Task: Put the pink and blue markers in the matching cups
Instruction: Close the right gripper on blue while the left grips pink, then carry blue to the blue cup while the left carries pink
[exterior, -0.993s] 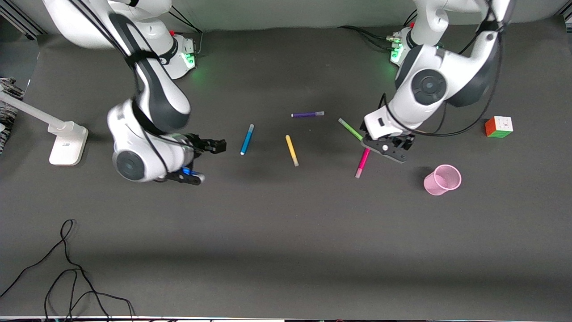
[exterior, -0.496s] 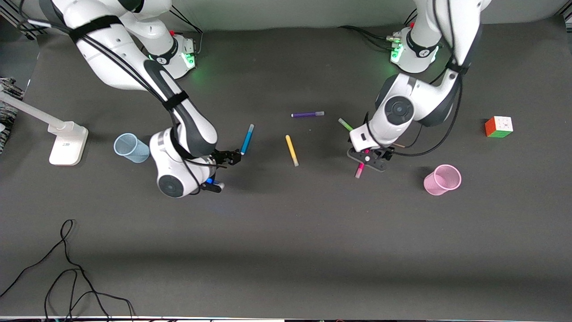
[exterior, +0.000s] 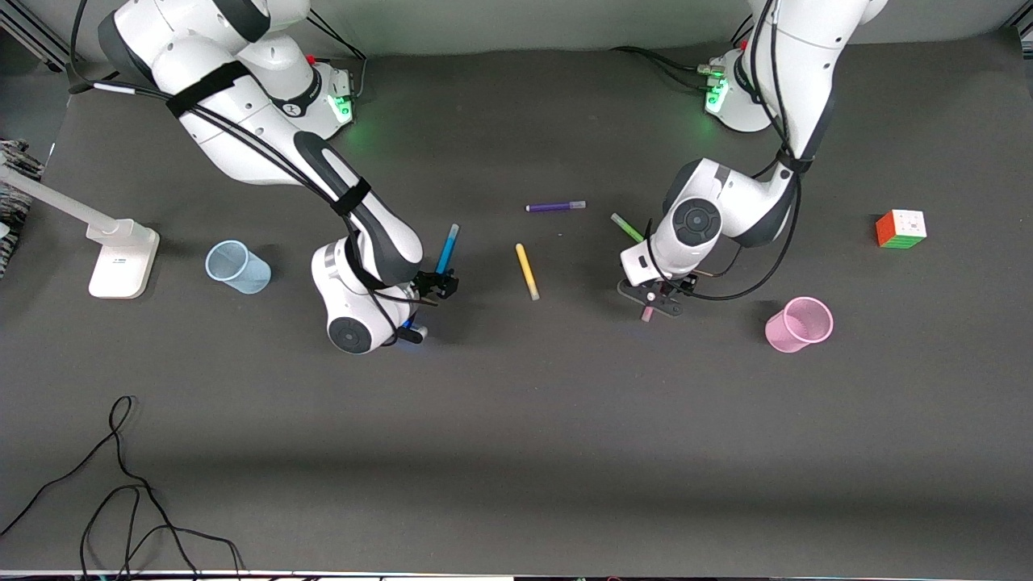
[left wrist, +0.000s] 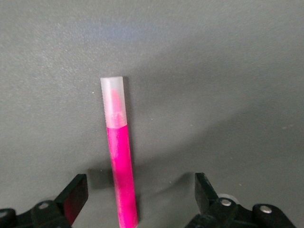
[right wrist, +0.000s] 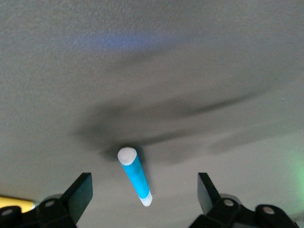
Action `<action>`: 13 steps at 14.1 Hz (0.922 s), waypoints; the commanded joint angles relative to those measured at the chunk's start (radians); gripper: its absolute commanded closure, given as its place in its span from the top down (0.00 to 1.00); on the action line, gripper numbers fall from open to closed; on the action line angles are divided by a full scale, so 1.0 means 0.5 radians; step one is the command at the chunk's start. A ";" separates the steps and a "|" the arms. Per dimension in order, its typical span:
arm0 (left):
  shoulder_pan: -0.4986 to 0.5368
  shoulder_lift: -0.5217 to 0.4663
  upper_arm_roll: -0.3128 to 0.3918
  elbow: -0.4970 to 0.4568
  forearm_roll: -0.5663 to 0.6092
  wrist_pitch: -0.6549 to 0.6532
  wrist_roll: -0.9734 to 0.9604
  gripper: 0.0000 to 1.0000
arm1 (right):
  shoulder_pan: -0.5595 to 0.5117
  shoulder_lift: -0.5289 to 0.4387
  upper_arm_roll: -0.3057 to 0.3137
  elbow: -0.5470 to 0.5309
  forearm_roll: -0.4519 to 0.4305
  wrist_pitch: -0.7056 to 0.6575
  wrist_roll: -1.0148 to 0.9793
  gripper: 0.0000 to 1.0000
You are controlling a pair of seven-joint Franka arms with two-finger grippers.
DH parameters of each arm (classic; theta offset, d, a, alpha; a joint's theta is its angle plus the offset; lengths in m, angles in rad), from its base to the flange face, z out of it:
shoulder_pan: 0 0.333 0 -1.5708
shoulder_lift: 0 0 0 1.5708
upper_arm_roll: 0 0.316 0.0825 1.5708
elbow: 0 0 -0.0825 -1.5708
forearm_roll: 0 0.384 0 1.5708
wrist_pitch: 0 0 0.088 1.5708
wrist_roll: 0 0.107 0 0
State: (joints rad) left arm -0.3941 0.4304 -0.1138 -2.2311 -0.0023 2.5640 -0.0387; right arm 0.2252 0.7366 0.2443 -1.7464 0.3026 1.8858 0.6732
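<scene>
The blue marker [exterior: 446,250] lies on the dark mat; in the right wrist view [right wrist: 134,175] one end of it lies between my open fingers. My right gripper [exterior: 426,308] [right wrist: 143,192] is low at the marker's end nearer the front camera. The pink marker [left wrist: 118,156] lies between the open fingers of my left gripper [exterior: 650,300] [left wrist: 140,192]; only its tip [exterior: 647,313] shows in the front view. The pale blue cup [exterior: 236,266] stands toward the right arm's end. The pink cup [exterior: 799,324] stands toward the left arm's end.
A purple marker [exterior: 555,206], a yellow marker [exterior: 526,271] and a green marker [exterior: 627,227] lie between the two arms. A colour cube [exterior: 901,228] sits near the left arm's end. A white lamp base [exterior: 121,258] and a loose black cable [exterior: 121,484] are at the right arm's end.
Both arms have come down and reached in. The right gripper moved to the blue marker's end, uncovering the blue cup. The left gripper lowered astride the pink marker.
</scene>
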 commanded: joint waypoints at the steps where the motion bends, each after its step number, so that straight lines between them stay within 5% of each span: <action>1: -0.034 -0.002 0.034 -0.008 0.038 0.029 -0.054 0.98 | 0.013 -0.019 0.005 -0.057 0.036 0.075 0.034 0.87; 2: -0.034 -0.005 0.034 -0.008 0.038 0.029 -0.054 0.95 | 0.013 -0.019 0.005 -0.063 0.036 0.103 0.034 0.83; 4: -0.028 -0.014 0.037 -0.005 0.038 0.011 -0.054 0.82 | 0.022 -0.019 0.005 -0.072 0.036 0.119 0.025 0.57; 9: -0.022 -0.023 0.037 -0.002 0.038 -0.004 -0.061 0.33 | 0.016 -0.022 0.002 -0.072 0.036 0.140 0.025 0.07; 12: -0.012 -0.026 0.040 0.001 0.038 -0.008 -0.061 0.09 | 0.010 -0.083 0.002 -0.072 0.015 0.128 0.025 0.00; 13: -0.012 -0.026 0.040 0.001 0.038 -0.004 -0.061 0.09 | 0.004 -0.156 0.002 -0.072 0.008 0.110 0.025 0.00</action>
State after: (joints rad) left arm -0.3936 0.4185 -0.0968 -2.2273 0.0025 2.5652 -0.0431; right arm 0.2257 0.7300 0.2516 -1.7649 0.3059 1.9440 0.6732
